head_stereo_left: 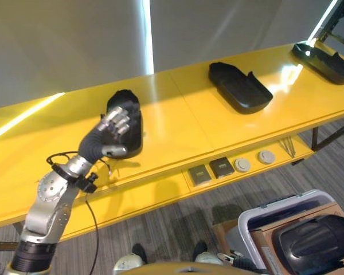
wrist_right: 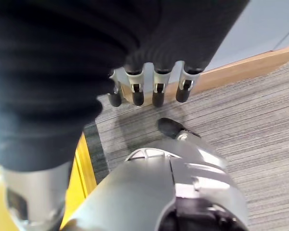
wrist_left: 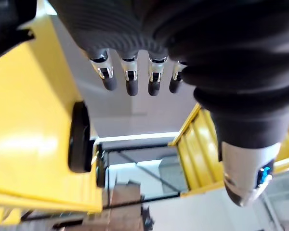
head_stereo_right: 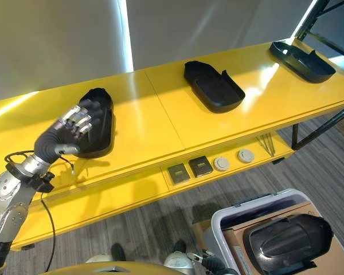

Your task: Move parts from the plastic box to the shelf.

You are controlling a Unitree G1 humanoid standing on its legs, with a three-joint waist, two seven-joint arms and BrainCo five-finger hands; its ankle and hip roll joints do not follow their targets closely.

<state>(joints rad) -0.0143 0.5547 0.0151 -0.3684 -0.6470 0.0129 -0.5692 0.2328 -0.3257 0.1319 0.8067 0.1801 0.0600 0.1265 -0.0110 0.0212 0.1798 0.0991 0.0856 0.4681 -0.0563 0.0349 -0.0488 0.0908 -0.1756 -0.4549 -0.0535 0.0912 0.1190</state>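
Workshop or factory floor, long yellow shelf point(head_stereo_left: 178, 123) with moulded black parts point(head_stereo_left: 239, 87), grey carpet floor point(head_stereo_left: 178, 229), plastic box point(head_stereo_left: 286, 220)

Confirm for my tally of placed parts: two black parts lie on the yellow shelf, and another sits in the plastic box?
Not quite: three black parts lie on the yellow shelf, the left part under the left hand, a middle part and a far-right part, per the right eye view. Another part sits in the plastic box.

Bright room light streaks white glare across the glossy yellow shelf point(head_stereo_left: 178, 123), the black parts point(head_stereo_right: 213, 86) cast soft shadows, and both wrist views blur close up.
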